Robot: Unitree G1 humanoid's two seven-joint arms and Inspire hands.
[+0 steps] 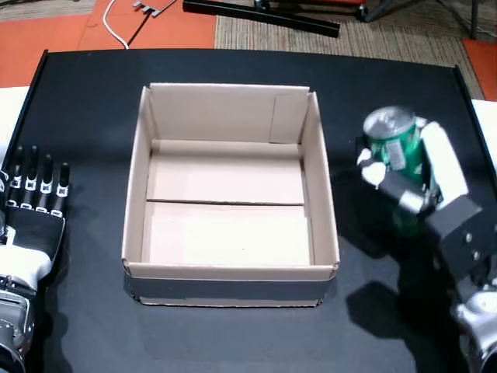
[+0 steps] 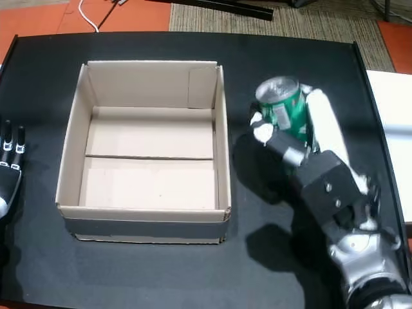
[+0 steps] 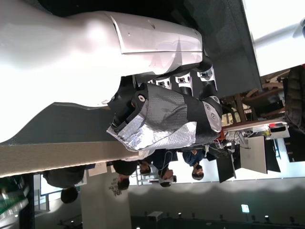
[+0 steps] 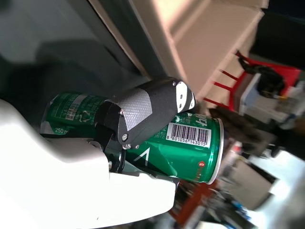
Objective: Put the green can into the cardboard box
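The green can (image 1: 394, 145) (image 2: 281, 107) (image 4: 186, 150) is upright in my right hand (image 1: 419, 190) (image 2: 309, 161), which is shut on it, thumb across its barcoded side. In both head views it hangs above the black table, just right of the cardboard box (image 1: 320, 179) (image 2: 222, 129). The box stands open at the table's middle with nothing inside; its wall (image 4: 205, 38) shows past the can in the right wrist view. My left hand (image 1: 35, 206) (image 2: 9, 164) (image 3: 162, 119) lies flat at the table's left edge, fingers straight and apart, holding nothing.
The black table (image 1: 233, 334) has a raised rim at the right edge (image 1: 466, 89). Orange floor, a carpet and a white cable (image 1: 116, 31) lie beyond the far edge. Several people (image 3: 162, 171) and desks appear in the left wrist view's background.
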